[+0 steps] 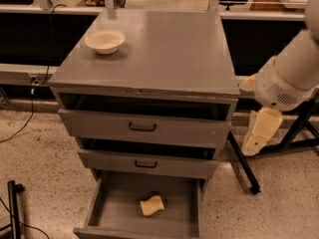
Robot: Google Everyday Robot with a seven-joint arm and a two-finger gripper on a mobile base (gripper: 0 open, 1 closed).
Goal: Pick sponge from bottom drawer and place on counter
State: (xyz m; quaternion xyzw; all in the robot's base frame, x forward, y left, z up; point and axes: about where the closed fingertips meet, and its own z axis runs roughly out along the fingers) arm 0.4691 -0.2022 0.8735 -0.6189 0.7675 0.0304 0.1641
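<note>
The sponge [152,205], a small pale yellow-tan block with a pinched waist, lies on the floor of the open bottom drawer [114,210], right of its middle. The counter [164,54] is the flat grey top of the drawer cabinet. My gripper [260,133] hangs from the white arm [291,81] at the right of the cabinet. It is level with the top drawer front, above and well to the right of the sponge, and touches nothing.
A cream round bowl [105,40] stands on the counter's back left. The two upper drawers [144,128] are pulled out a little above the bottom drawer. Dark stand legs [244,166] cross the floor at the right. A long bench [30,14] runs behind.
</note>
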